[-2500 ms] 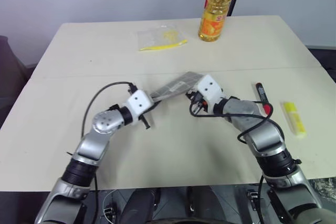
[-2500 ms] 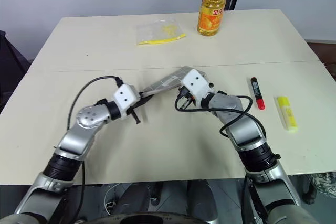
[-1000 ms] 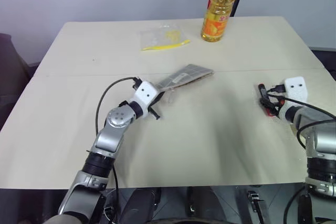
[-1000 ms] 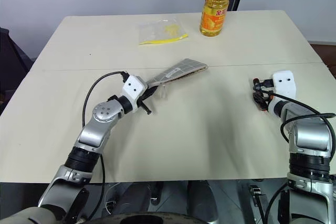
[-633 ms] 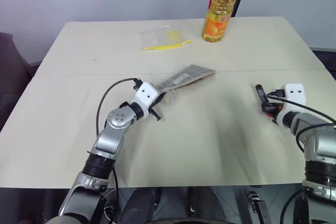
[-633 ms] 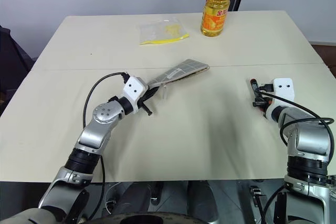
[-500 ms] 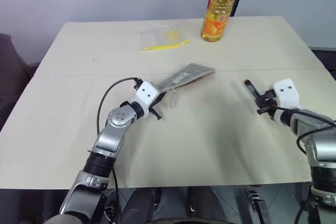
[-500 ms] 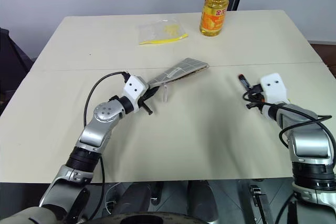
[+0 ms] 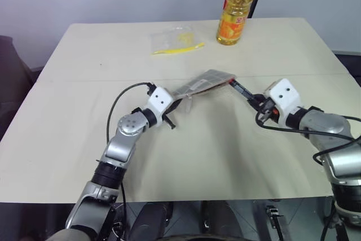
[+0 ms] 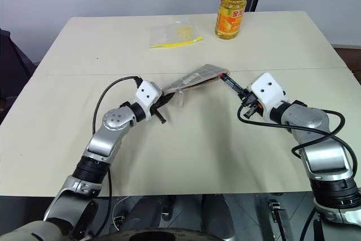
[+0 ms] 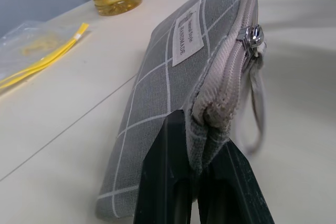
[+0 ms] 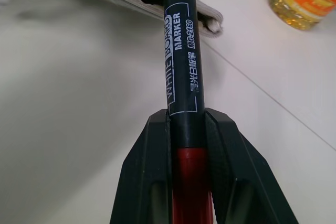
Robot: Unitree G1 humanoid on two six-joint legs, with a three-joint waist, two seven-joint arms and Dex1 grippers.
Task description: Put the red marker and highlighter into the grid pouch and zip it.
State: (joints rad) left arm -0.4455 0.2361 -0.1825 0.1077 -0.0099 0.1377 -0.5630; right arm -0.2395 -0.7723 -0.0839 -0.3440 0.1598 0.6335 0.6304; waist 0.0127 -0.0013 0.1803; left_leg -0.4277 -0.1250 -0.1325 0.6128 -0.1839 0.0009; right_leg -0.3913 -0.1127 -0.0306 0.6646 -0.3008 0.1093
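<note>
Grid pouch (image 10: 194, 79) propped off the tabletop (image 10: 186, 156), pinched at its zipper end by the closed left fingers (image 11: 173, 182), apparently to keep the mouth presented. Red marker (image 12: 181, 82) clamped between the right fingers (image 12: 220, 150), tip at the pouch's far opening, seemingly for insertion. Zipper pull and label plain from the left wrist; marker's print from the right.
</note>
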